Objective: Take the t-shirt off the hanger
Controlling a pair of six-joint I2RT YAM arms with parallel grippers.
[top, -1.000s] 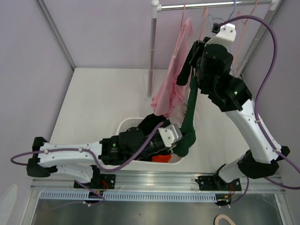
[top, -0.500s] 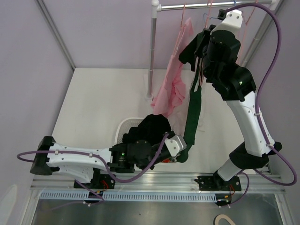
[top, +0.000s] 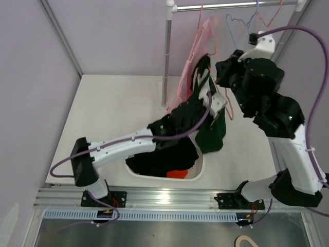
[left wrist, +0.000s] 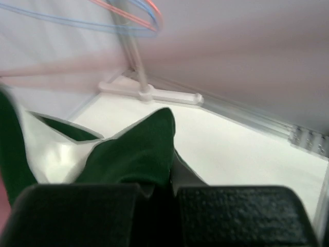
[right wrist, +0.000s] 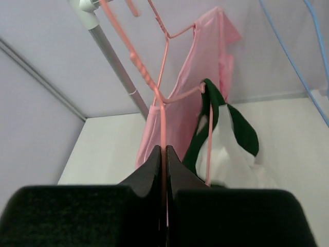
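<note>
The dark green t-shirt (top: 211,135) hangs in a bunch below the pink wire hanger (right wrist: 163,118), and one loop of it (right wrist: 241,128) is still draped over the hanger's shoulder. My right gripper (right wrist: 164,152) is shut on the hanger's wire, up near the rail (top: 222,69). My left gripper (left wrist: 159,188) is shut on a fold of the green t-shirt (left wrist: 133,154), raised close beside the hanger (top: 203,72). White fabric of the shirt shows in the right wrist view.
A pink garment (top: 193,51) hangs on the rail next to the rack's upright pole (top: 167,51). Empty blue and pink hangers (top: 252,20) hang further right. A white basket (top: 198,172) with dark clothes and something orange stands at the near table edge.
My left arm has swung up from beside the basket to the hanger, carrying the green t-shirt's fabric with it. My right arm has shifted toward the near table edge with the hanger.
</note>
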